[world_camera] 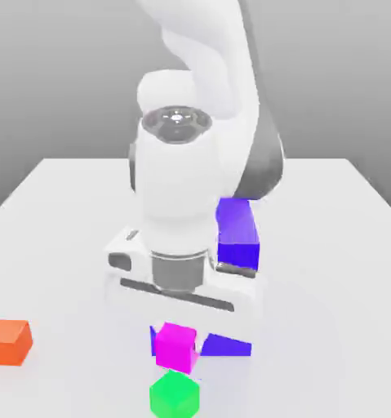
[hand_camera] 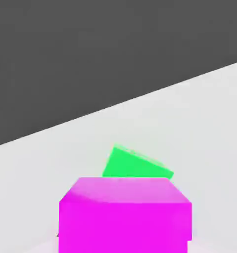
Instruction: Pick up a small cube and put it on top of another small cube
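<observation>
The small magenta-pink cube is held in the air directly under the white hand, above the table in the exterior view. My gripper is shut on it. In the hand view the magenta cube looms very close. The small green cube rests on the table just in front of the magenta one, apart from it. From the hand, the green cube peeks out just beyond the magenta cube's top edge.
A big blue-violet block stands behind the hand on the exterior view's right. A blue-violet wedge shows right beside the magenta cube. A small orange cube lies far off at the exterior view's left. The white table spreads around.
</observation>
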